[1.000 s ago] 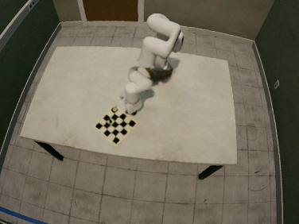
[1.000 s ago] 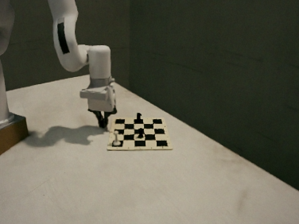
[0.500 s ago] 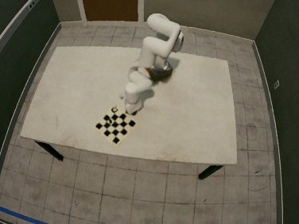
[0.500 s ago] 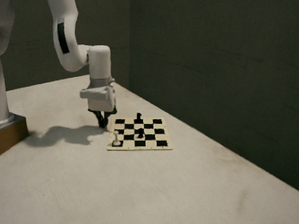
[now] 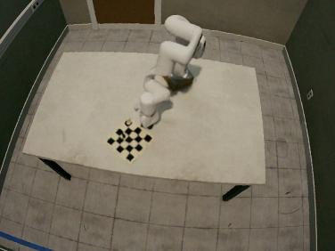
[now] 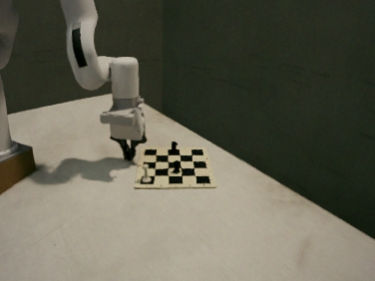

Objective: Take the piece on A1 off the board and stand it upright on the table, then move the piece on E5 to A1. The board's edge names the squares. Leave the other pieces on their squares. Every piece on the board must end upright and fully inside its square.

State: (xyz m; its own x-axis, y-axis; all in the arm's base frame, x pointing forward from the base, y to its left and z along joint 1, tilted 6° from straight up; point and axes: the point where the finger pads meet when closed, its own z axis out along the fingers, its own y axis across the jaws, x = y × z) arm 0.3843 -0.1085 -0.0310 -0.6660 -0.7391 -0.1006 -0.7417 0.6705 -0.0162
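The small chessboard lies on the white table. A white piece stands upright on a corner square. Two black pieces stand upright on the board, one at the far edge and one near the middle. My gripper is low over the table, just off the board's edge. It is shut on a small dark piece that is mostly hidden between the dark fingers.
The arm's brown base block stands on the table behind the gripper. The arm reaches down over the table beside the board. The table edge runs along the dark wall side.
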